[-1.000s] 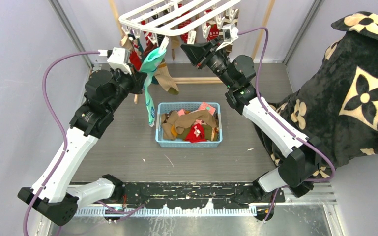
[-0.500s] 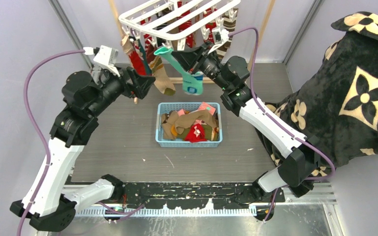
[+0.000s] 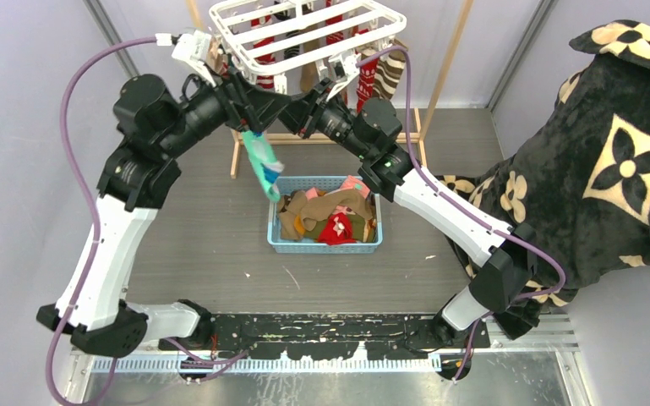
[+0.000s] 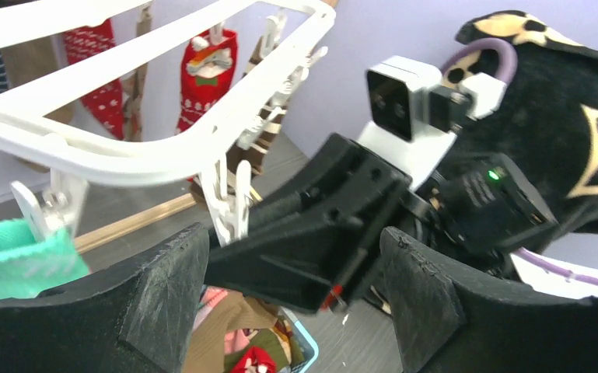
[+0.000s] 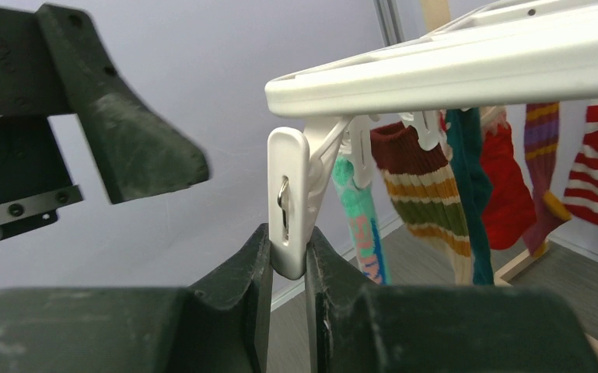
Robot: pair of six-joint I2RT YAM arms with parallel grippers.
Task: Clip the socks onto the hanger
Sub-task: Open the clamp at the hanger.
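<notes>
1. White plastic hanger (image 3: 304,30) hung overhead, with striped and red socks (image 3: 372,72) clipped beneath.
2. One white clip (image 5: 289,194) was pinched by the right gripper (image 5: 286,249).
3. Beside a hanging teal sock (image 3: 262,165), the left gripper (image 4: 292,287) stood spread, empty.
4. Below, the blue basket (image 3: 325,248) held more.

Plain pale lilac-grey walls (image 3: 25,127) close in the space on the left, back and right, evenly lit with no hard shadows. A metal upright (image 3: 108,25) runs up the back-left corner. The bench (image 3: 203,245) is dark grey wood-grain, lightly scuffed. A pale wooden frame (image 3: 448,55) stands at its rear. A black floral blanket (image 3: 609,152) hangs at the right. A scratched metal strip (image 3: 304,385) edges the near side.
</notes>
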